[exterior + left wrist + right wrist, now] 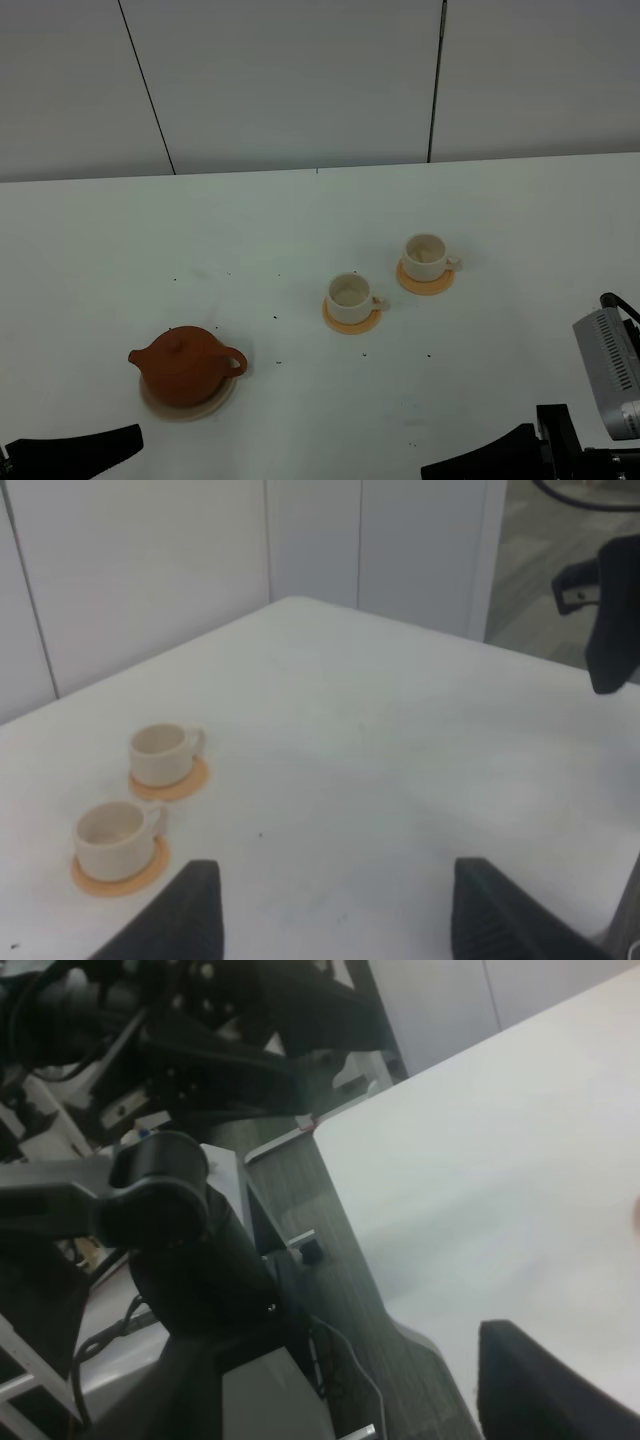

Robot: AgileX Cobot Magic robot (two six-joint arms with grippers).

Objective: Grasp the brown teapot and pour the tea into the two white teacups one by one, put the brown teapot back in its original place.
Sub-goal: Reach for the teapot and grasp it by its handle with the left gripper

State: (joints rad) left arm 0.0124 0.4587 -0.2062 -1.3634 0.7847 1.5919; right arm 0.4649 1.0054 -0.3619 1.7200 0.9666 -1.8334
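Gaping wide, the left gripper (335, 925) shows its dark fingers (180, 920) well apart, only bare table (400, 740) between them, nothing held. Same on the right gripper (350, 1400): fingers (545, 1385) spread wide and empty, raised over the table's near edge. Out from the left gripper, the brown teapot (185, 368) sits upright on its beige coaster (192, 408), near that gripper but apart from it, on the left of the high view. Further right, well apart from the pot, the near teacup (350, 293) and far teacup (427, 256) each stand on an orange coaster (350, 322), close beside one another, handles pointing right.
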